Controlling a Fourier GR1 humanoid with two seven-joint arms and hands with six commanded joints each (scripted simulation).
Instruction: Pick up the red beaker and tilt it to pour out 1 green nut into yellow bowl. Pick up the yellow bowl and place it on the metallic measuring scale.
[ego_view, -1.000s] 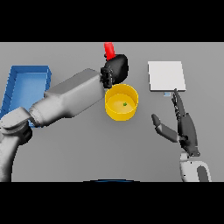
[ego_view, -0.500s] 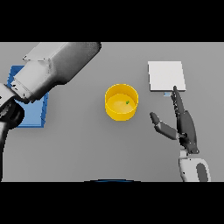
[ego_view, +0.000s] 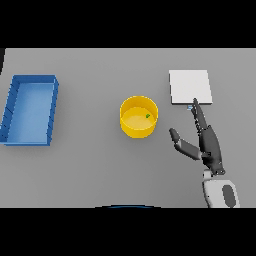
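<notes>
Fingers (ego_view: 198, 116) of the right hand (ego_view: 210, 145) lie straight and spread apart over the grey desk (ego_view: 90, 165), holding nothing, with the thumb (ego_view: 181, 143) splayed out toward the hand's left. The arm comes up from the lower edge, and the longest fingertip reaches just to the near edge of the metallic measuring scale (ego_view: 190, 86), a pale square plate lying flat straight ahead of the hand; whether the tip touches that edge cannot be told.

Left of the hand, and slightly ahead of the thumb, stands the yellow bowl (ego_view: 139, 125), upright, with the small green nut (ego_view: 148, 116) inside it near the rim on the hand's side. A strip of bare desk separates the thumb tip from the bowl's wall, so the two are near but apart. Between the bowl's rim and the scale's left edge there is likewise an open band of desk.

Far to the hand's left, well apart from the bowl, a blue tray (ego_view: 11, 107) sits near the desk's left edge, its long sides running away from the robot. The wide stretch between tray and bowl is bare desk, as is the ground nearer the robot than the bowl and the band beyond bowl and scale up to the desk's far edge. To the hand's right, a narrower margin of desk runs to the picture's border.

The red beaker shows nowhere in the head view, and of the left hand only a dark sliver shows at the upper left edge.
</notes>
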